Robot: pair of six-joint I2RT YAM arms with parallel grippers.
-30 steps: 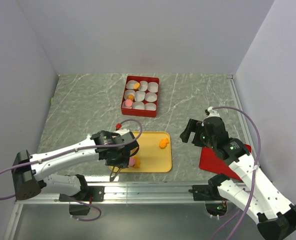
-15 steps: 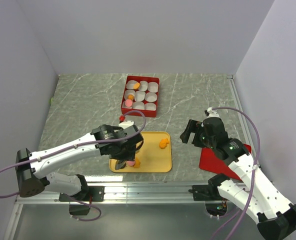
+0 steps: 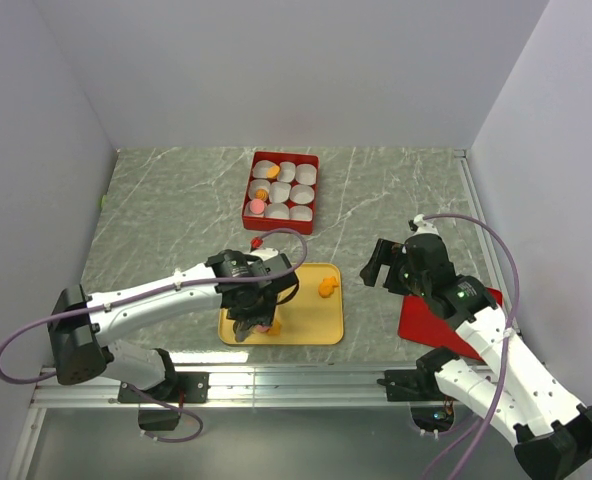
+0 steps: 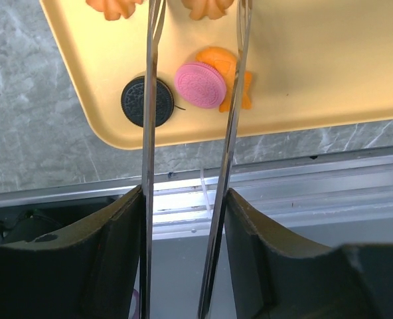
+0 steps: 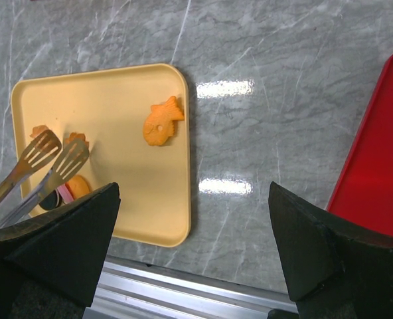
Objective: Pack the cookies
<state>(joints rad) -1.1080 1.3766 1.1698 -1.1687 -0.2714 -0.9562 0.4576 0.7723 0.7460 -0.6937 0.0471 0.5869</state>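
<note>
The left hand (image 4: 183, 194) is clamped on a pair of metal tongs (image 4: 148, 133), whose blades stand apart over the yellow tray (image 4: 316, 66) at the middle of the bench's near edge. The right hand (image 5: 193, 193) hangs wide and empty toward the right edge.

The cookies are probably light, stiff and brittle. The best hold looks like a gentle squeeze across the rim, not the face.

The left wrist view shows a pink cookie (image 4: 200, 85) overlapping an orange piece (image 4: 239, 80), with a black cookie (image 4: 133, 103) beside them; the top view partly hides these under the arm. The right wrist view shows a fish-shaped cookie (image 5: 162, 123) lying alone. Only the top view shows the red box (image 3: 279, 227) toward the far edge, a few cookies already inside.
</note>
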